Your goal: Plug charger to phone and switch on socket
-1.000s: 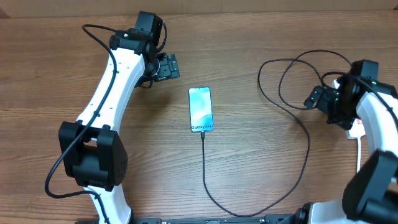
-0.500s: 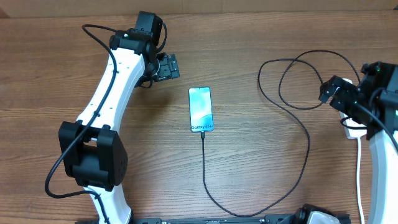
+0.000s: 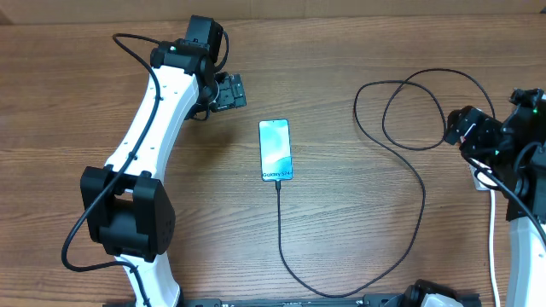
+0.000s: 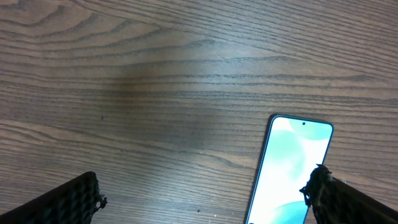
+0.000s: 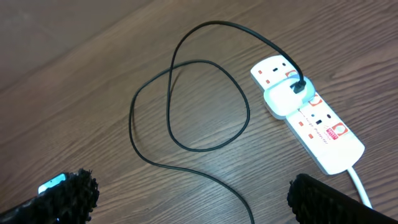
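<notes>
The phone [image 3: 275, 150] lies flat mid-table, its blue-teal screen up, with the charger [image 3: 401, 256] plugged into its near end. The thin black cable runs toward me, curves right and loops [image 5: 186, 106] up to a white adapter [image 5: 286, 98] in the socket [image 5: 314, 124]. That socket is a white strip with red marks, and my right arm mostly hides it in the overhead view. My left gripper [image 3: 235, 91] hovers open at the phone's far left, and the phone [image 4: 289, 168] shows beside its right finger. My right gripper [image 5: 196, 199] is open above the cable, left of the socket.
The socket's white cord [image 3: 493, 230] trails toward the near edge on the right. A black arm cable [image 3: 128, 43] arcs over the far left of the wooden table [image 3: 68, 128].
My right arm has swung to the right and pulled back from the cable loops, and its gripper now sits higher above the table. The left arm, phone and cable have not moved.
</notes>
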